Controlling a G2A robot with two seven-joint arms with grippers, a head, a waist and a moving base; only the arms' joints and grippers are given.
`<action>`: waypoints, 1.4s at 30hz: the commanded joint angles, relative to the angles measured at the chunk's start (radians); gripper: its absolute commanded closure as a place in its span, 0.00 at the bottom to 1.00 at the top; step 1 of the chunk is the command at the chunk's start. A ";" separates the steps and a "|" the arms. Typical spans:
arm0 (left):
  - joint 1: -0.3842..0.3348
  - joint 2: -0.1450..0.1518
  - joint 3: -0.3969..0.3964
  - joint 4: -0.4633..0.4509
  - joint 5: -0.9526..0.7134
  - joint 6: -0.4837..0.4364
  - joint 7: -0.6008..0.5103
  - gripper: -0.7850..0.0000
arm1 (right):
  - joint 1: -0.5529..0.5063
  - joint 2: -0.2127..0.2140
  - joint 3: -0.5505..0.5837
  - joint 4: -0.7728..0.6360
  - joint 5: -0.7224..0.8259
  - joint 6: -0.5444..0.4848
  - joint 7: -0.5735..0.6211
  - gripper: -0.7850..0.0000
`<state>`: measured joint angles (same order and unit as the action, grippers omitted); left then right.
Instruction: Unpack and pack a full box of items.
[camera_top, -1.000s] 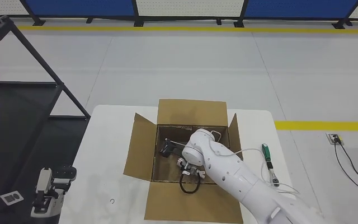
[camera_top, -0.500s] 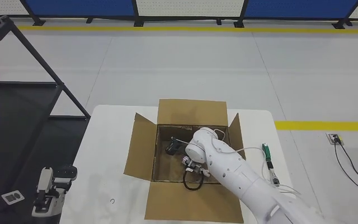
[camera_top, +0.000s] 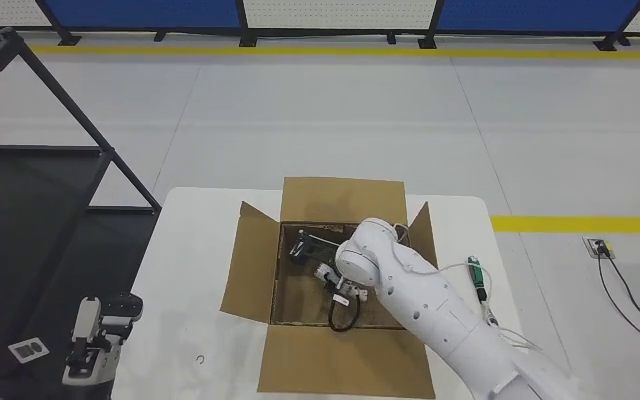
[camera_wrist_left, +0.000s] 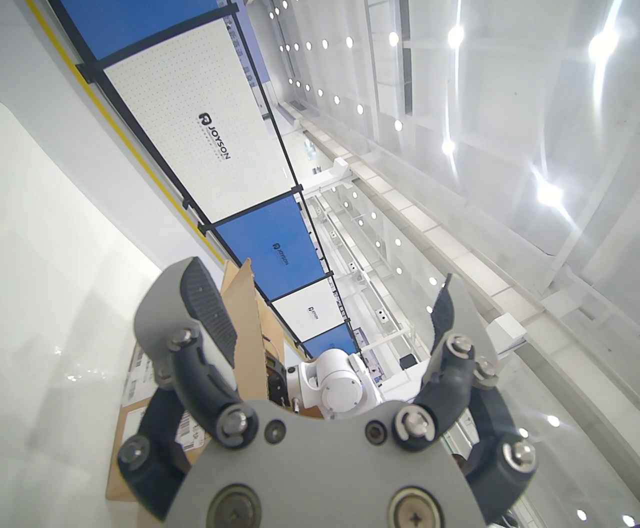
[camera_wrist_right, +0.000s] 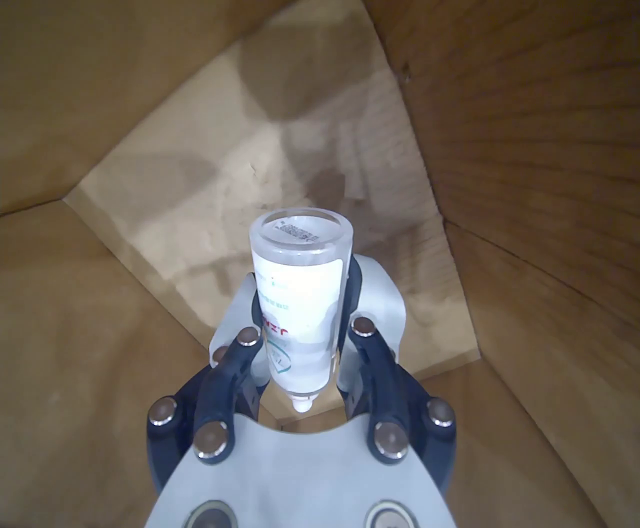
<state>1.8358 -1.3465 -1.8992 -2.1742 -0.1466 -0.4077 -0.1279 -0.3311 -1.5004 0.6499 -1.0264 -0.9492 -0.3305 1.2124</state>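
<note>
**Top view.** An open brown cardboard box (camera_top: 343, 198) stands on a white table (camera_top: 195, 270) with its four flaps spread. The right arm (camera_top: 400, 290) dips into the box cavity and hides the thing it carries. A dark item (camera_top: 300, 245) lies in the far part of the box; what it is cannot be told. A green-handled tool (camera_top: 476, 272) lies on the table just beside the box. The left gripper (camera_top: 97, 338) hangs off the table's edge, well apart from the box.

**Left wrist view.** The left gripper (camera_wrist_left: 322, 295) points up toward the ceiling, its jaws spread wide with nothing between them. A flap of the box (camera_wrist_left: 245, 310) shows beyond one finger.

**Right wrist view.** The right gripper (camera_wrist_right: 306, 310) is clamped on a small clear plastic bottle with a white label (camera_wrist_right: 299, 260). The bottle's flat base faces the box floor and its white nozzle faces the wrist. It hangs inside the box, clear of the brown walls (camera_wrist_right: 525, 150).

**Handling.** The bottle is probably light and fairly stiff. Its round, smooth wall may twist or slide between the pads. The labelled mid-body, where it is now held, looks like the best hold. A hard squeeze might dent it or force liquid out of the nozzle.
</note>
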 joint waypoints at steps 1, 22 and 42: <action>-0.002 0.000 0.003 0.000 0.004 0.002 -0.002 0.00 | -0.038 0.025 0.043 -0.110 -0.023 0.001 0.017 1.00; -0.016 -0.002 0.024 0.007 0.017 0.012 -0.004 0.00 | -0.458 0.159 0.454 -1.048 -0.357 0.274 0.139 1.00; -0.041 0.000 0.059 0.008 0.057 0.044 -0.027 0.00 | -0.761 0.180 0.956 -1.247 -0.246 0.543 0.070 1.00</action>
<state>1.7953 -1.3468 -1.8409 -2.1656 -0.0925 -0.3645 -0.1554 -1.0768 -1.3204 1.5812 -2.2749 -1.2198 0.2135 1.3005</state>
